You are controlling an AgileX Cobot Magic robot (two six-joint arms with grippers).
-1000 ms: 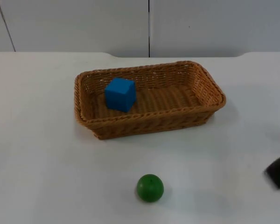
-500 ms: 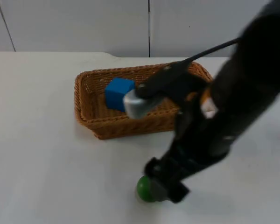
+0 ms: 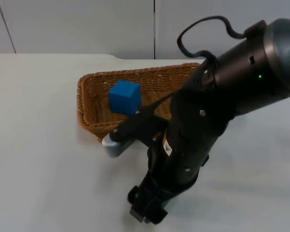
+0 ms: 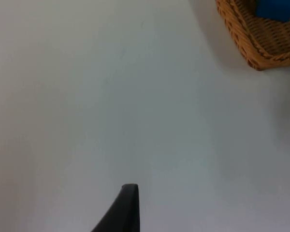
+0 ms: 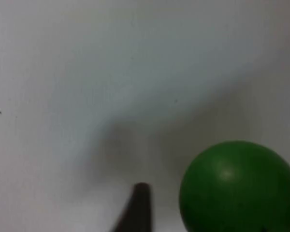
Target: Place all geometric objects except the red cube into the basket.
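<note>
Right hand (image 3: 146,212) reaching down to the near part of the white surface (image 3: 43,159), beside the green ball (image 5: 239,187) lying there; grip state impossible to tell. Blue cube (image 3: 124,97) sitting in the left part of the wicker basket (image 3: 89,104), farther back. Left hand (image 4: 127,208) waiting over bare surface left of the basket; grip state likewise unclear.

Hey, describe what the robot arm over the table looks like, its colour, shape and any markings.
The right arm is built of thick, rounded black segments with a matte finish. A small green light glows on the upper segment, a small white-and-orange label sits lower down, and a silver-grey cylindrical part sticks out sideways. The right gripper is black and blocky. The left gripper's fingertip is a slim black blade.
</note>
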